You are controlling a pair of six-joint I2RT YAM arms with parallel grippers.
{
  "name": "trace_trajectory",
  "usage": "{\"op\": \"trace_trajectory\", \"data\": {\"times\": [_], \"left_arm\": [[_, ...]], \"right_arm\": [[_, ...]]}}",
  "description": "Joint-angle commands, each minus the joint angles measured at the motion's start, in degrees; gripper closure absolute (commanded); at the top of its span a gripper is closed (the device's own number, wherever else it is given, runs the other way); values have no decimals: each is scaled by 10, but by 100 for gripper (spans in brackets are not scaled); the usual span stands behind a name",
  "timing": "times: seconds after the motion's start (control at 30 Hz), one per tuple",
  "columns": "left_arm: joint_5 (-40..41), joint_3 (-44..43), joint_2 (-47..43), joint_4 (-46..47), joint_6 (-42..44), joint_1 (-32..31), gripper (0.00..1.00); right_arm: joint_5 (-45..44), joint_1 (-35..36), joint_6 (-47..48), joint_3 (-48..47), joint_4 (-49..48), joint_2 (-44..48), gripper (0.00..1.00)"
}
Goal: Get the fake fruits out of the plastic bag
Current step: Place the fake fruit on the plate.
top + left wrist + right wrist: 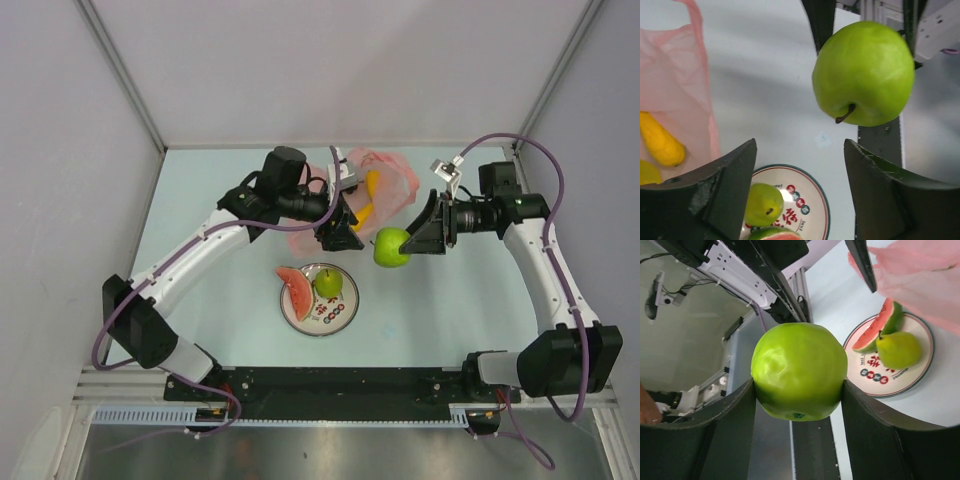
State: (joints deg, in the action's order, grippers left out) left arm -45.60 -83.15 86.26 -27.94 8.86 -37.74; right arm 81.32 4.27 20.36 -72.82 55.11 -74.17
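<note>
Green apple (799, 371) clamped in right gripper (798, 387) | left gripper (800, 150) jaws parted, nothing between them

We see a pale blue-green table top (200, 190) filling the middle of the top view, matte and evenly lit, with only soft shadows. Three plain whitish-grey walls close it in: a back wall (340, 60) across the upper frame, a left wall (50, 200) and a right wall (615, 120). Slim metal posts (118, 72) run diagonally through the upper corners where the walls meet. Along the lower edge lies a black rail (340, 382), and below it a brushed metal strip (330, 450).
</note>
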Motion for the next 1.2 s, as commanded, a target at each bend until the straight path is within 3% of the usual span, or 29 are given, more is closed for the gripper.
{"op": "trace_trajectory", "data": {"times": [0.0,0.47,0.57,0.6,1.03,1.1,1.17], "left_arm": [[-91,-19,2,16,-2,4,29],[-116,-61,40,-11,19,-21,48],[-118,-69,45,-18,25,-27,56],[-116,-73,49,-23,27,-30,67],[-92,-62,45,-51,65,-35,47],[-91,-62,46,-50,67,-37,48],[-93,-63,48,-49,69,-37,54]], "right_arm": [[50,1,35,-1,66,-12,47],[50,5,75,-1,91,-35,44],[47,5,83,-1,96,-41,45],[46,4,85,-1,100,-44,45],[60,4,60,0,73,-43,44],[59,6,57,-1,69,-43,44],[55,9,56,-1,69,-42,44]]}}
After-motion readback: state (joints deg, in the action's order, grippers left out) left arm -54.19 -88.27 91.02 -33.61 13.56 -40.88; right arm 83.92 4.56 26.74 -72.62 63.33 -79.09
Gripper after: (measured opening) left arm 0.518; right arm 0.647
